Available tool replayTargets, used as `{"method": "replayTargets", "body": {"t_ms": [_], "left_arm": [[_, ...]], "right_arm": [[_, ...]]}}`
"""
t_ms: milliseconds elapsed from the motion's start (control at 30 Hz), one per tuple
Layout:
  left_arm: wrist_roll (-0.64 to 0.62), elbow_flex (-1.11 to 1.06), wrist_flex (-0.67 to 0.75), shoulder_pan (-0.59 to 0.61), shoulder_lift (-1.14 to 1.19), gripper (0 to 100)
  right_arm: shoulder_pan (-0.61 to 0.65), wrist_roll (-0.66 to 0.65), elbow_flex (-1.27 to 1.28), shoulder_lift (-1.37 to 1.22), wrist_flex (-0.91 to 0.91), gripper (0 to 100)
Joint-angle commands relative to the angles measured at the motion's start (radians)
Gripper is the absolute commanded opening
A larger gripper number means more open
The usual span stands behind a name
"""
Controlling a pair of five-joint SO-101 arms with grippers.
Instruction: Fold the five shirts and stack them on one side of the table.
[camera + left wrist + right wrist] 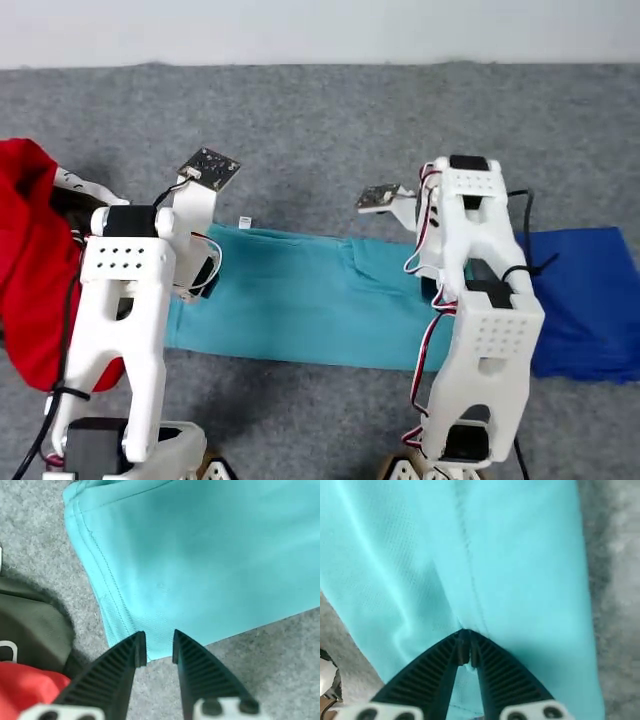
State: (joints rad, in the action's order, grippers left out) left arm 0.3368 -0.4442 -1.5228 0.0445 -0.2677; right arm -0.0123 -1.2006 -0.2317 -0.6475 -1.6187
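Teal shirt (pixel 300 300) lies flat mid-table, folded to a long strip w/ its long axis running side to side, from the left arm across to the right arm. One short end points at the red shirt (pixel 30 250) heaped on the left, the other at the blue shirt (pixel 580 300) lying flat on the right. A small white tag shows at the far edge nr the left end. Left gripper (pixel 155 650) hangs just over the strip's hemmed left end (pixel 210 555), right by a corner, jaws a little apart w/ nothing between them. Beside that corner sit a dark olive cloth (pixel 30 625) and a bit of red (pixel 25 690), so things are tight on that side. Right gripper (pixel 466 647) is down on the teal fabric (pixel 520 555) along a stitched seam, jaws pressed together; it looks to be pinching a fold of the cloth, tho the tips hide the contact. Grey table cover (pixel 320 120) is open along the far side, and there's a narrower bare band at the near edge betw. the two arm bases. Teal and blue don't seem to meet under the right arm.
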Motion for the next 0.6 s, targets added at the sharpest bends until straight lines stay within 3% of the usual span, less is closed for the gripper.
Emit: {"method": "replayTargets", "body": {"t_ms": [0,333,567], "left_arm": [[-0.009,0.002,0.005,-0.002,-0.023,10],[-0.009,0.002,0.005,-0.002,-0.023,10],[-0.011,0.002,0.005,-0.002,-0.023,10]], "right_arm": [[-0.015,-0.011,0.031,0.074,0.033,0.9],[-0.096,-0.008,0.032,0.136,0.094,0.9],[-0.016,0.094,0.226,0.147,0.189,5.1]]}}
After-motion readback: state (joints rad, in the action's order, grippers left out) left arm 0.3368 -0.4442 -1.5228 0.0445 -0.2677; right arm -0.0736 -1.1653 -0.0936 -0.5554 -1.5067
